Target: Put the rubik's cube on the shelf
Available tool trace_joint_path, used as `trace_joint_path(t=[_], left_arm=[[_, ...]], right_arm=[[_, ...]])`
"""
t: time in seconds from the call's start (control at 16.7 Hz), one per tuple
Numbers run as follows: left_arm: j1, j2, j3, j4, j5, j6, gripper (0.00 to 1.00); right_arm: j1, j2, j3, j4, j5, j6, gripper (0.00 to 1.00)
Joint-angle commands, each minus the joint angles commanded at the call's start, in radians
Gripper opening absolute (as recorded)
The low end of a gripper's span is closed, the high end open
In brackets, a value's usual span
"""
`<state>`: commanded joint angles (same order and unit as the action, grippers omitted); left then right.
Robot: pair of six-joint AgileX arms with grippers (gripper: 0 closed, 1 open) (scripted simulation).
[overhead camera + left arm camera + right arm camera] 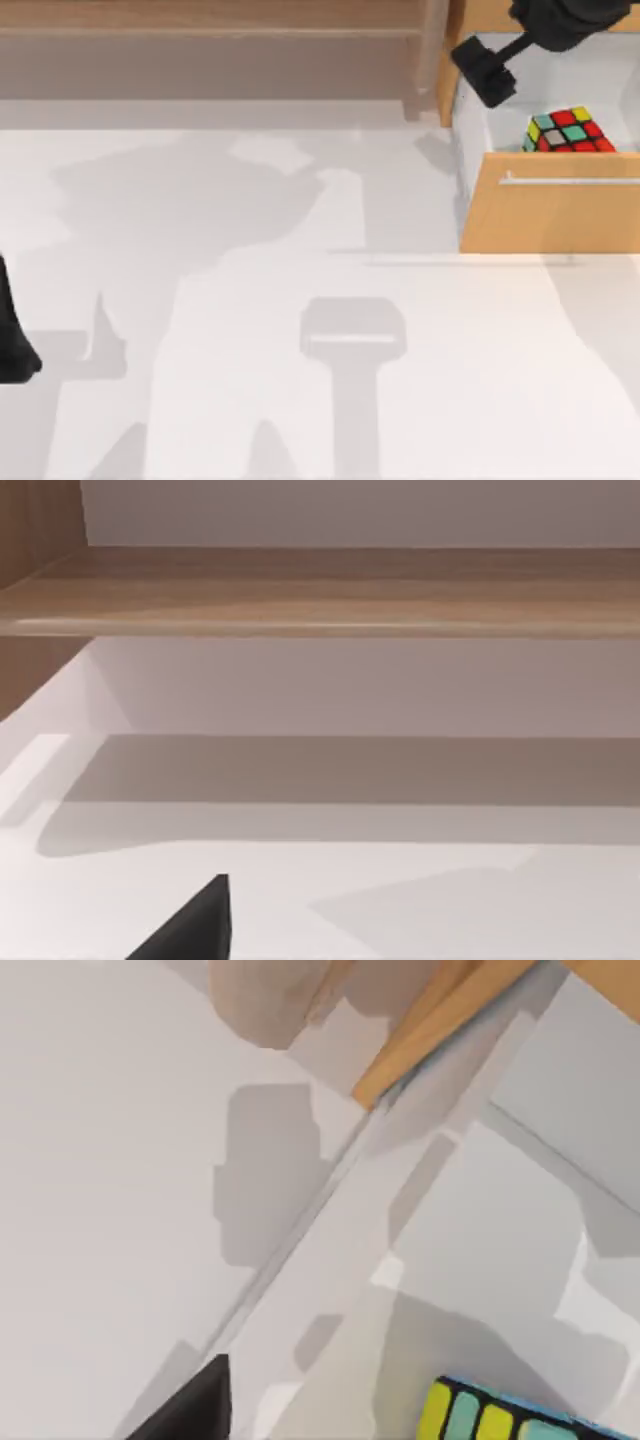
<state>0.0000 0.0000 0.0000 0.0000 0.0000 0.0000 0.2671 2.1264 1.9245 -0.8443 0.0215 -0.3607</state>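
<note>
A wide stretch of bare white table is seen across the near and middle ground of the top view, crossed by grey shadows. At about 9 o'clock, at the table's left edge, the dark bulk of the left arm is parked; a black tip of the left gripper is caught in the left wrist view, and whether that claw is open or closed cannot be told.

Farther out, at about 2 o'clock, an orange-wood drawer stands pulled open, a thin metal bar handle running across its front panel. Inside its pale interior, against the front wall, the rubik's cube is lying, with red, green, yellow and greyish-white stickers turned up; no writing or label can be read on it. Room is left in the drawer to the cube's left and behind it.

At about 1 o'clock, over the drawer's back left corner, the right gripper is held above the interior, well apart from the cube and holding nothing; how far its claw is open cannot be told.

Farthest away, from 10 to 12 o'clock, the shelf runs along the back edge, its pale post just beside the drawer cabinet
</note>
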Motion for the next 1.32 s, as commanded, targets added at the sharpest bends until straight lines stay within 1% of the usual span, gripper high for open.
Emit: trace_joint_path(t=[0.18, 0.3, 0.42, 0.54, 0.66, 1.02, 1.14, 1.32], left_arm=[[0.0, 0.0, 0.0, 0.0, 0.0, 0.0, 1.0], [0.0, 0.0, 0.0, 0.0, 0.0, 0.0, 1.0], [0.0, 0.0, 0.0, 0.0, 0.0, 0.0, 1.0], [0.0, 0.0, 0.0, 0.0, 0.0, 0.0, 1.0], [0.0, 0.0, 0.0, 0.0, 0.0, 0.0, 1.0], [0.0, 0.0, 0.0, 0.0, 0.0, 0.0, 1.0], [0.0, 0.0, 0.0, 0.0, 0.0, 0.0, 1.0], [0.0, 0.0, 0.0, 0.0, 0.0, 0.0, 1.0]], right_arm=[[-0.062, 0.113, 0.226, -0.269, -0.014, 0.101, 1.0], [-0.096, 0.187, 0.347, -0.413, -0.021, 0.154, 1.0], [-0.122, 0.252, 0.44, -0.525, -0.025, 0.193, 1.0], [-0.138, 0.299, 0.5, -0.597, -0.028, 0.218, 1.0], [-0.146, 0.323, 0.528, -0.631, -0.029, 0.23, 1.0], [-0.141, 0.321, 0.524, -0.627, -0.028, 0.229, 1.0], [-0.136, 0.313, 0.489, -0.599, -0.027, 0.239, 1.0], [-0.121, 0.278, 0.375, -0.524, -0.026, 0.255, 1.0]])
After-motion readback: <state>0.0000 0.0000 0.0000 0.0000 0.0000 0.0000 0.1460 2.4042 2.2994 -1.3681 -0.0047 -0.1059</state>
